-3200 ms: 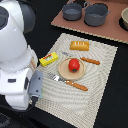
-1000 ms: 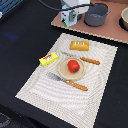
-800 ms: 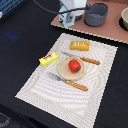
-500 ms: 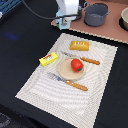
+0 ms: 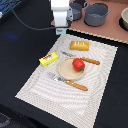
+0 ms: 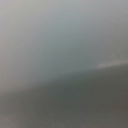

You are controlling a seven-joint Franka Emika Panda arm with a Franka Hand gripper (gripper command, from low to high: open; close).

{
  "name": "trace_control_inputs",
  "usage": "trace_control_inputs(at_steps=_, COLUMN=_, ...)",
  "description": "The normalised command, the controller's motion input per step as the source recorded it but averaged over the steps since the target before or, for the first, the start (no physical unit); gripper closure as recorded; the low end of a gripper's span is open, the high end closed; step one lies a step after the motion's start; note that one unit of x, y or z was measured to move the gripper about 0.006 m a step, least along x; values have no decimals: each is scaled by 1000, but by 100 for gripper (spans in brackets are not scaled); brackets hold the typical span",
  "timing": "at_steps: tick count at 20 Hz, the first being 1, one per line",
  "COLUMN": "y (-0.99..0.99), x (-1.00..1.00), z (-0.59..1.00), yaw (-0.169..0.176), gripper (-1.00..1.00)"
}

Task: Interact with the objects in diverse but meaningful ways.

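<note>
A red tomato (image 5: 78,64) sits on a small tan plate (image 5: 65,71) in the middle of the striped placemat (image 5: 45,87). An orange scored bread slab (image 5: 80,46) lies on the mat's far side, and a yellow box with red marks (image 5: 48,59) lies toward the exterior view's left. My gripper (image 5: 61,29) hangs at the mat's far edge, well apart from these. A pale blue-white bit, perhaps the carton (image 5: 61,32), shows right under it. The fingers are hidden. The wrist view is a grey blur.
An orange-handled fork (image 5: 70,82) and knife (image 5: 89,60) flank the plate. Two grey pots (image 5: 96,13) (image 5: 76,9) stand on the far brown surface, and a dish (image 5: 125,19) sits at the exterior view's right. A black cable (image 5: 30,24) trails from the arm.
The arm left the near left of the exterior view and now hangs at the mat's far edge; over the last second it drifted slightly left. The tomato has shifted right on the plate; the mat's other items have not moved.
</note>
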Motion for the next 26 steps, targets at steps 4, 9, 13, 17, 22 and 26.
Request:
trace_control_inputs(at_steps=4, y=85, x=64, z=-321, yaw=-60, gripper=100)
trace_control_inputs(at_steps=9, y=119, x=77, z=-111, yaw=-46, gripper=-100)
trace_control_inputs(at_steps=13, y=189, x=0, z=60, yaw=-21, gripper=-100)
trace_control_inputs(at_steps=17, y=177, x=-16, z=249, yaw=-12, gripper=-100)
trace_control_inputs(at_steps=22, y=170, x=-75, z=960, yaw=-45, gripper=-100)
trace_control_inputs(at_steps=26, y=247, x=151, z=1000, yaw=-36, gripper=-100)
